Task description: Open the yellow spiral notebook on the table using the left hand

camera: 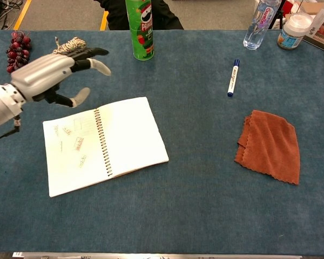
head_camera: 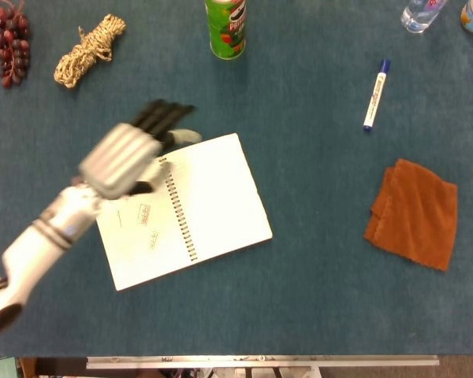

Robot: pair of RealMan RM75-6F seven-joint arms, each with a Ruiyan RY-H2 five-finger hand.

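The spiral notebook point(head_camera: 185, 209) point(camera: 105, 143) lies open and flat on the blue table, white pages up, its wire spine running down the middle. A thin yellow edge of the cover shows under the right page. My left hand point(head_camera: 130, 153) point(camera: 51, 75) hovers above and to the left of the notebook's far left corner, raised off the pages, fingers spread and holding nothing. It is blurred in the head view. My right hand appears in neither view.
A green chip can point(head_camera: 225, 27) point(camera: 140, 29) stands behind the notebook. A rope bundle point(head_camera: 88, 49) and grapes point(head_camera: 9, 43) lie at the far left. A blue marker point(head_camera: 375, 94), an orange cloth point(head_camera: 414, 213) and a water bottle point(camera: 258, 24) are on the right.
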